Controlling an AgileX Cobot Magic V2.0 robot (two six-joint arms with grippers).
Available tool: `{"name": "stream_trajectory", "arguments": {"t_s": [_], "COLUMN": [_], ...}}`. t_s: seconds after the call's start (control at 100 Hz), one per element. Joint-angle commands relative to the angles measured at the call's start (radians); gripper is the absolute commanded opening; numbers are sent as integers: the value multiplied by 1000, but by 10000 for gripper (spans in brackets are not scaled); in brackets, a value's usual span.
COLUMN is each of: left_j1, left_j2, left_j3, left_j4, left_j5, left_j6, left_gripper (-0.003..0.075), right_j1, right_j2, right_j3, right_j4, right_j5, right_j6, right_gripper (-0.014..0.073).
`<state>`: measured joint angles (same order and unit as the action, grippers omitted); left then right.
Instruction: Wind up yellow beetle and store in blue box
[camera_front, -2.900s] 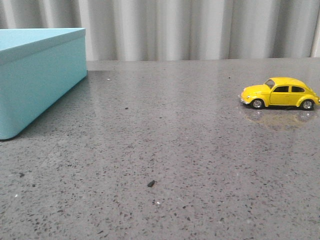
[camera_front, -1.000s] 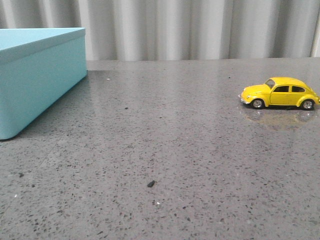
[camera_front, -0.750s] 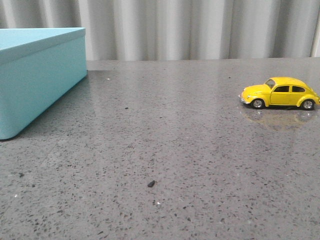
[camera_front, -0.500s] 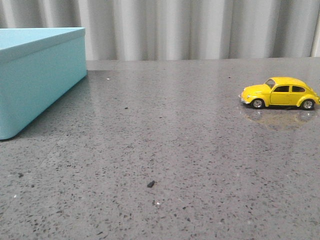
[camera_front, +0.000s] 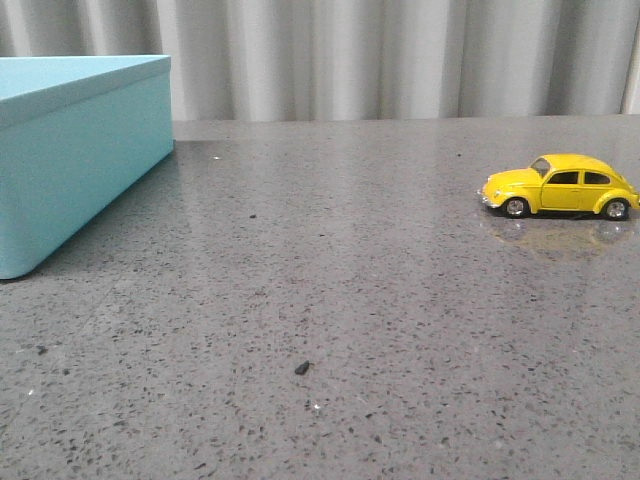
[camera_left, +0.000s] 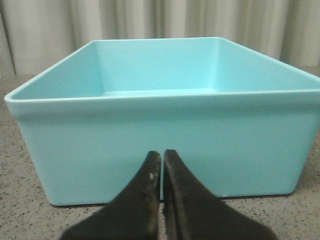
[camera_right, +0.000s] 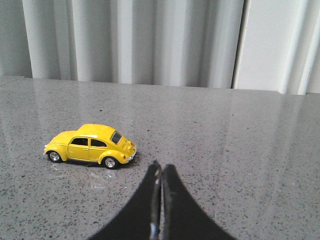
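Observation:
The yellow beetle (camera_front: 558, 186) stands on its wheels on the grey table at the right, side-on in the front view. The right wrist view shows the yellow beetle (camera_right: 90, 145) a short way from my right gripper (camera_right: 161, 166), which is shut on nothing. The blue box (camera_front: 70, 150) sits at the far left of the table. Through the left wrist camera the blue box (camera_left: 165, 135) fills the picture, open-topped and bare inside, with my left gripper (camera_left: 161, 154) shut just in front of its near wall. Neither gripper shows in the front view.
A speckled grey stone table (camera_front: 330, 300) carries everything. A grey pleated curtain (camera_front: 400, 55) hangs behind its far edge. A small dark speck (camera_front: 301, 368) lies on the table near the front.

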<state>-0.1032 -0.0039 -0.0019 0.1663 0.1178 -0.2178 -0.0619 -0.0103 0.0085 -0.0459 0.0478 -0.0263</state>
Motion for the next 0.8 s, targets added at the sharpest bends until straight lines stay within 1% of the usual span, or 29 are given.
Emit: {"name": "stream_trajectory", "arguments": {"t_s": [0.0,0.26,0.38,0.46,0.53,0.66,0.79], "left_j1": [2,2,2,2,2,2,2], "left_j2": [-30,-30,-30,-30,-24,5,56], "left_j3": [28,24,19,6,-12,-59,-128], "left_j4": [3,3,-25,-33,-33,-33,-31], "left_j5": [-87,-91,-118,-118,-118,-118,-107], "left_j6": [-9,-9,-9,-9,-9,-9,-9], "left_gripper": [-21,-21,-21,-21,-21,-22,-22], "right_j1": [-8,-8,-8,-8,-8,-8,-8], "right_j2": [-21,-21,-20,-16,-4,51,131], "right_j3": [22,22,8,-12,-36,-103,-183], "right_j4": [-2,-2,46,54,54,54,59], "right_j5": [-72,-74,-72,-61,-35,66,97], "right_j6": [-1,-1,-1,-1,-1,-1,-1], "right_gripper": [-61,-61,-61,-61,-61,-61,-61]}}
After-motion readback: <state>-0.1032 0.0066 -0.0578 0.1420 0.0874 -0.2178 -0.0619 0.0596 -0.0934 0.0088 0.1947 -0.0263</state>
